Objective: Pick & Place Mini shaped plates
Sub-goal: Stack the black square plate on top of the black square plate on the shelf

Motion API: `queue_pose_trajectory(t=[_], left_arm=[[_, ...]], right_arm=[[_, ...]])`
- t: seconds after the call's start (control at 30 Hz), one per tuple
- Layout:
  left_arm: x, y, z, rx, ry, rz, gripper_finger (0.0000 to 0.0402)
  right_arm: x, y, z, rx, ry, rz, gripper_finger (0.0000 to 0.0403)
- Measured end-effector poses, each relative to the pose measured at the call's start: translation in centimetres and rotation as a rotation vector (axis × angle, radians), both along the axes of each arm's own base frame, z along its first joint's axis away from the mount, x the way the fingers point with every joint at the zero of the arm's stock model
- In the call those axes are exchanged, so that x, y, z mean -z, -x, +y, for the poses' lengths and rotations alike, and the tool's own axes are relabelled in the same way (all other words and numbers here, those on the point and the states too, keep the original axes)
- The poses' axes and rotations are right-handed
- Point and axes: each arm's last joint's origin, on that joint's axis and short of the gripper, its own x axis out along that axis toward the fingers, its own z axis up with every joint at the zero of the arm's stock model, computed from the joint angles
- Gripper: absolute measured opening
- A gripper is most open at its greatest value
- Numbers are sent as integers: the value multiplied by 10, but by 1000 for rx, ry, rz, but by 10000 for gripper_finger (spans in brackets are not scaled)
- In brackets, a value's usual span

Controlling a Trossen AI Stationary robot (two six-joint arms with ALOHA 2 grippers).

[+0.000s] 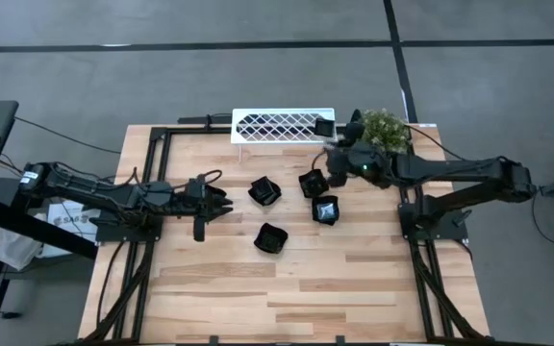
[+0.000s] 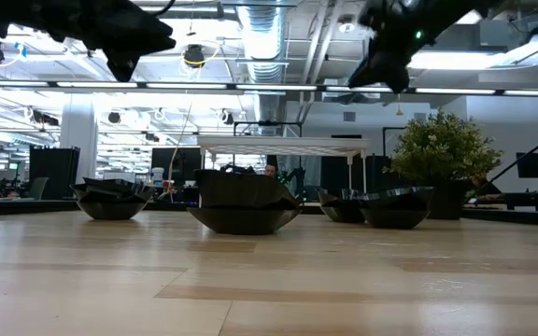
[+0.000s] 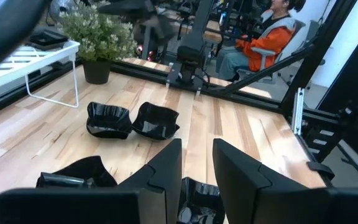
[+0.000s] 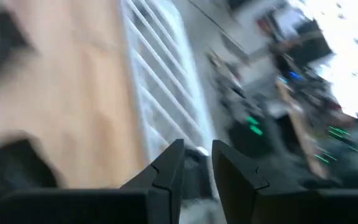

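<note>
Five glossy black mini shaped plates rest base-down on the wooden table: two stacked, one (image 1: 314, 183), one (image 1: 326, 209) and one (image 1: 271, 237). Another dark plate (image 1: 324, 127) sits on the right end of the white lattice rack (image 1: 282, 125). My right gripper (image 1: 333, 152) hovers open just in front of that rack end, above the table, with nothing between its fingers (image 4: 166, 171). My left gripper (image 1: 214, 204) stands open over the table's left part, left of the plates. It is raised and has nothing between its fingers (image 3: 166, 168).
A potted green plant (image 1: 385, 127) stands at the far right beside the rack. Black frame rails (image 1: 152, 183) run along the table's left and right sides. A seated person in orange (image 3: 272, 31) is beyond the table. Bare wood (image 1: 287, 288) fills the near half.
</note>
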Motion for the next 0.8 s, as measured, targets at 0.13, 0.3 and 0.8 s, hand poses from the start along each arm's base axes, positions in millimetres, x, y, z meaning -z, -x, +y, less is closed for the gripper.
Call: queue_pose_trajectory(t=[0.13,0.3,0.8], left_arm=[[4,-14,2,-121,-80,-45,93],[17,-32,6,-165,-154,-60,93],[53,-12,-30,-153,-226,250,70]], right_arm=[[3,-9,25,-175,-165,-84,77],[13,-20,50,-302,-314,-106,77],[37,-49,72,-389,-277,-58,77]])
